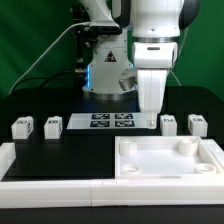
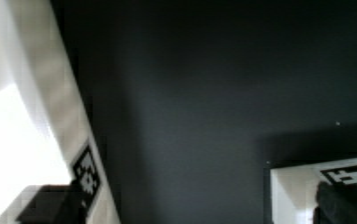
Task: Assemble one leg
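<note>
On the exterior view's left we see a first leg [image 1: 20, 127] and a second leg [image 1: 52, 126] standing on the black table [image 1: 70, 150], then the marker board [image 1: 112, 121] lying flat. Next the gripper [image 1: 150, 106] hangs low near a third leg [image 1: 169, 124]; its jaws are open and it holds nothing. A fourth leg [image 1: 197, 124] stands farthest right, behind the white tabletop [image 1: 165, 178].

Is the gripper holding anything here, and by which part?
Nothing, as far as shown: the gripper hangs bare above the table, and all four legs sit on it.
</note>
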`<act>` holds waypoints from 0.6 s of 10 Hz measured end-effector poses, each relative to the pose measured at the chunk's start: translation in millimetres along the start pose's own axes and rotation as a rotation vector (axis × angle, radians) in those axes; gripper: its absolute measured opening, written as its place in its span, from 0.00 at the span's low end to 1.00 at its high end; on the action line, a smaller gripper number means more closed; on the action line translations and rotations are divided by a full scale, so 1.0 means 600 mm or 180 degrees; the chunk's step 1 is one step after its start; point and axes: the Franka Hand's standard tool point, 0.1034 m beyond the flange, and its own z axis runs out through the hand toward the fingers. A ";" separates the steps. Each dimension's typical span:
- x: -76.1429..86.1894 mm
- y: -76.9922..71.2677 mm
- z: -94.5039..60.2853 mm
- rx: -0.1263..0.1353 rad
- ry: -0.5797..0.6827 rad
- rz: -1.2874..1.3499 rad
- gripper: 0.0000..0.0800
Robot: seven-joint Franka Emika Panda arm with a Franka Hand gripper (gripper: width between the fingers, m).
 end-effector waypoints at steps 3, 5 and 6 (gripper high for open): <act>0.001 -0.001 0.000 0.0007 0.0007 0.0577 0.81; 0.001 -0.001 0.001 0.0017 0.0013 0.1217 0.81; 0.004 -0.004 0.001 0.0060 0.0028 0.1864 0.81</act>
